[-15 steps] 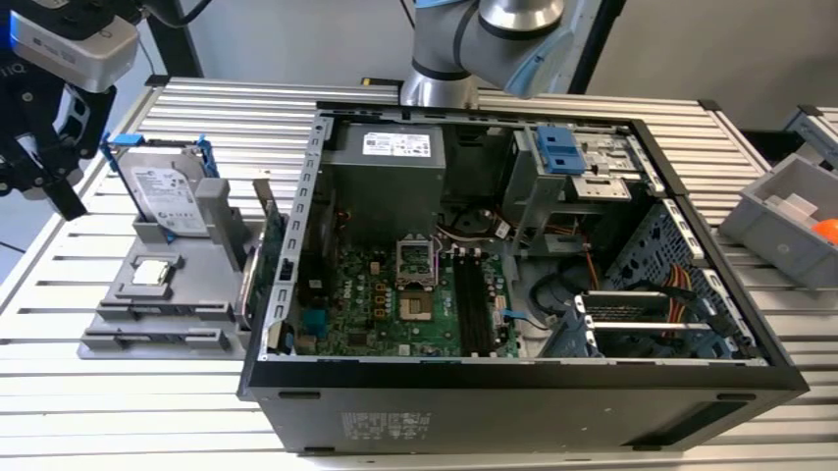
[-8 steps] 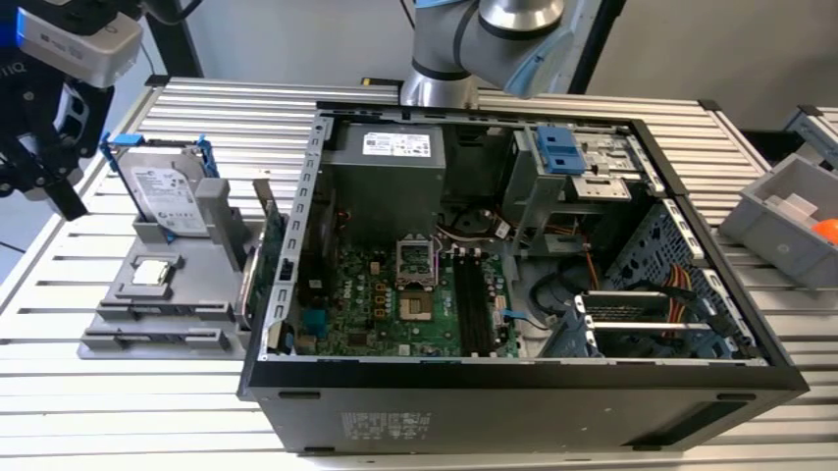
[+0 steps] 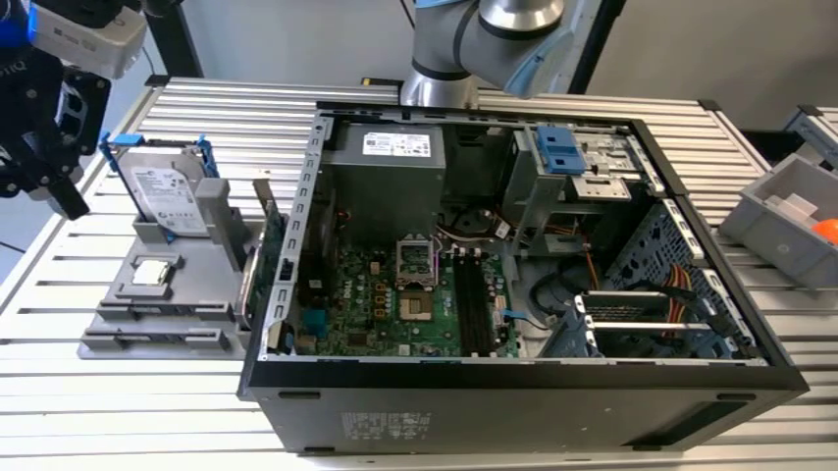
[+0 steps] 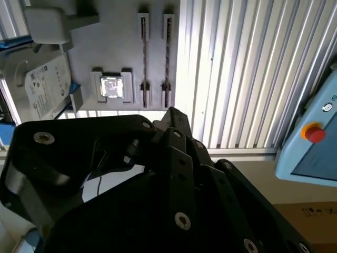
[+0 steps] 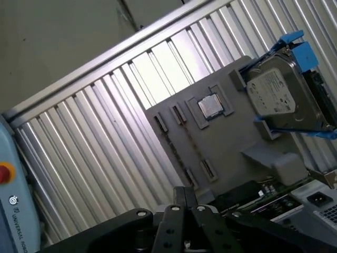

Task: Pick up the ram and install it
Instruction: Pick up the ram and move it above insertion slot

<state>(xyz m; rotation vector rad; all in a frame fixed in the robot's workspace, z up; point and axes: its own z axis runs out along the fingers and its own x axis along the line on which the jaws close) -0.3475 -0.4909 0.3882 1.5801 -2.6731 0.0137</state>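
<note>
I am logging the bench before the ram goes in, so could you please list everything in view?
computer case: one, black, open, mid-table.
motherboard: one, green, inside the case.
holder: one, grey, at the exterior view's left of the case.
hard drive: one, silver in a blue frame, upright on the holder.
processor chip: one, silver, flat on the holder.
ram: thin dark strips in the holder's two slots; count unclear.
card: one, green, upright between holder and case.
bin: one, grey, exterior view's right.
table: one, silver, slatted.
arm: one, silver-grey, behind the case.
gripper: one, black, beside the hard drive.
</note>
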